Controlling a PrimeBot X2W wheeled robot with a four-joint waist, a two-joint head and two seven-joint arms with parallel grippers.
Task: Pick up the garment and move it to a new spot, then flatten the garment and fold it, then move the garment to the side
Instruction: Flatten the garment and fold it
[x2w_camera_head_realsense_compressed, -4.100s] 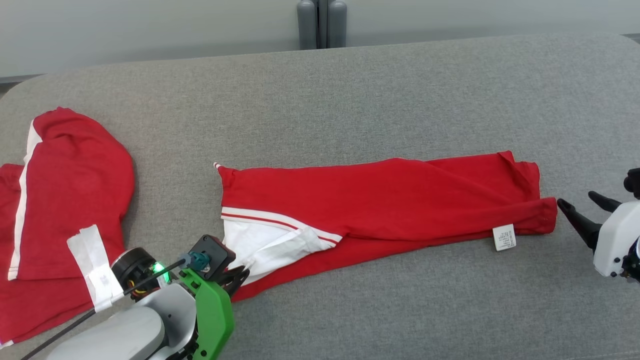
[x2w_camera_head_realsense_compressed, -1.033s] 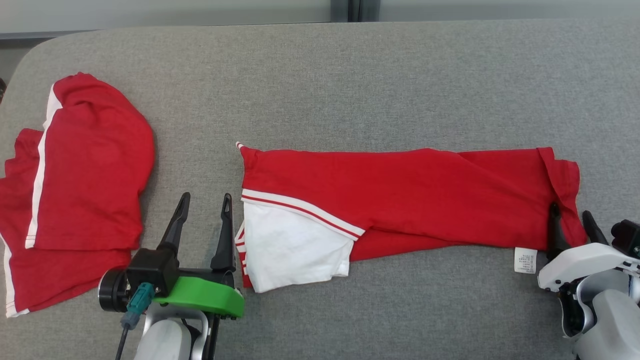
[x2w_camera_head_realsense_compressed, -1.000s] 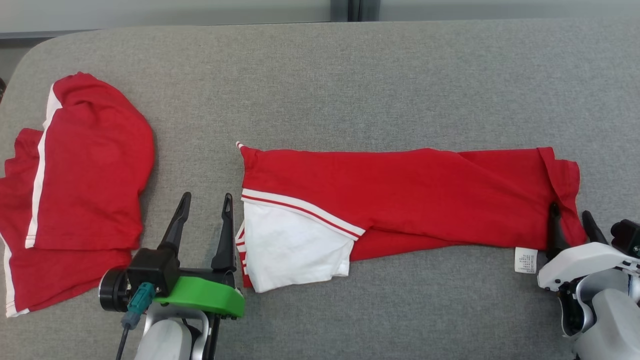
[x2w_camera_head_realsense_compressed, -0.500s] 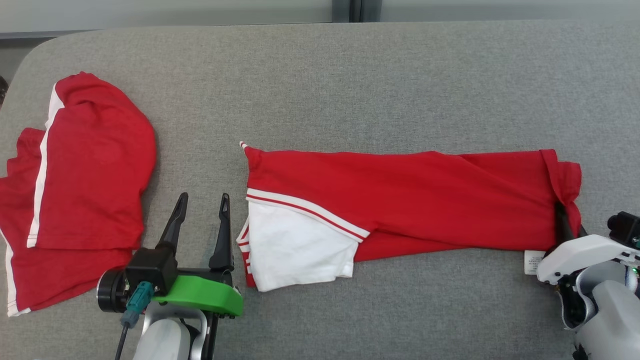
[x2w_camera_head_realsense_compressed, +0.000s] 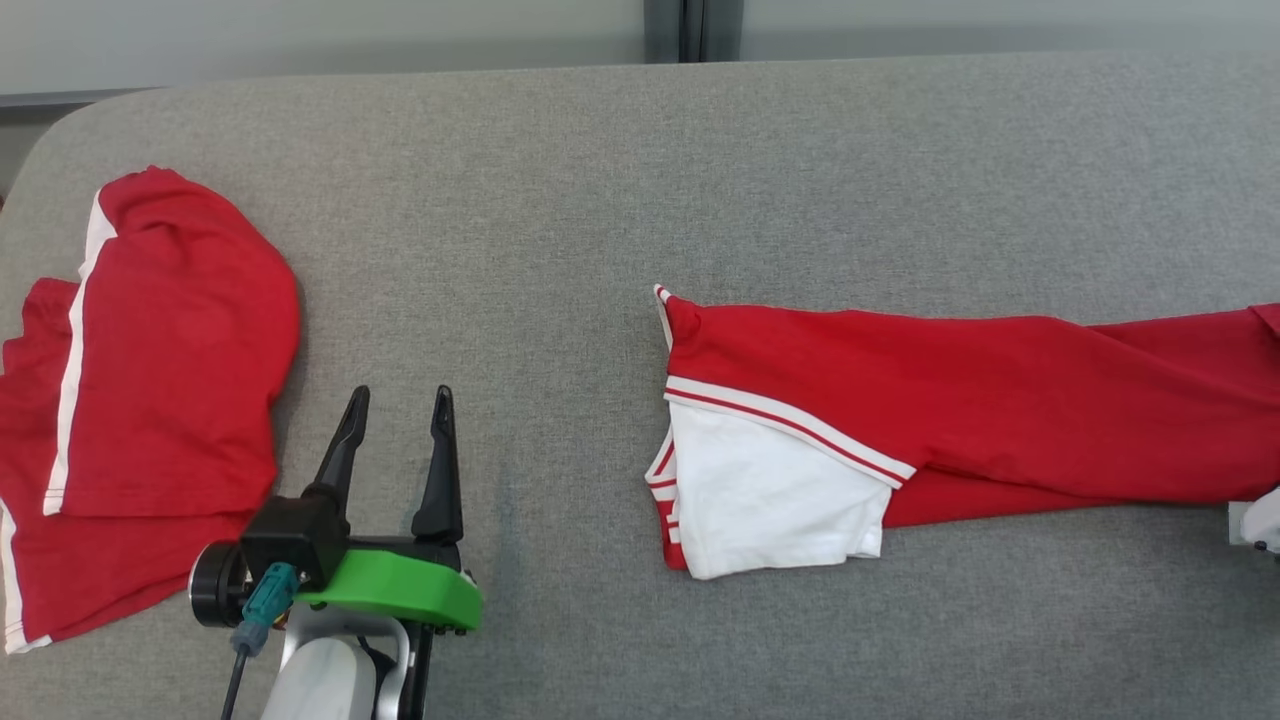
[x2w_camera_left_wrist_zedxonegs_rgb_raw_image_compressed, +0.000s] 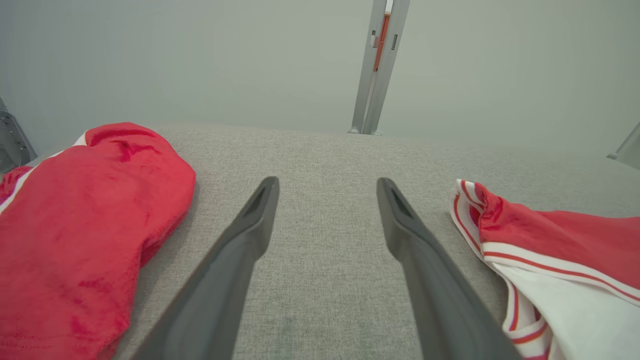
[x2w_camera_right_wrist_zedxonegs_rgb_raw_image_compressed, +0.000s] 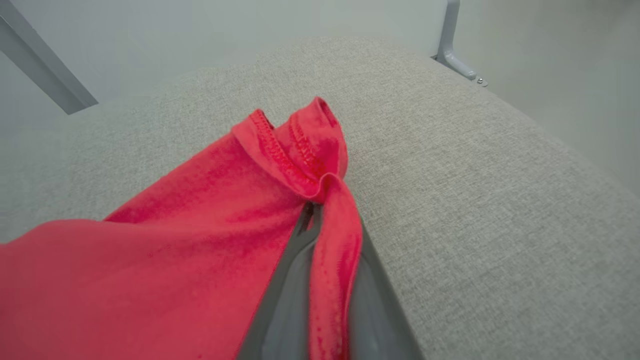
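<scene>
The red garment (x2w_camera_head_realsense_compressed: 980, 390), its white panel at the near left end, lies on the grey desk (x2w_camera_head_realsense_compressed: 560, 190) in the right half of the head view and runs off the right edge. In the right wrist view the right jaws are clamped on its stitched hem, cloth bunched between the dark fingers (x2w_camera_right_wrist_zedxonegs_rgb_raw_image_compressed: 280, 310). The left jaws stand open and empty at the head view's lower left, over bare desk, beside a second red garment (x2w_camera_head_realsense_compressed: 170, 340) at far left.

Head camera steeply down on grey surface (x2w_camera_head_realsense_compressed: 600, 180); wrist cameras low, close over it.
</scene>
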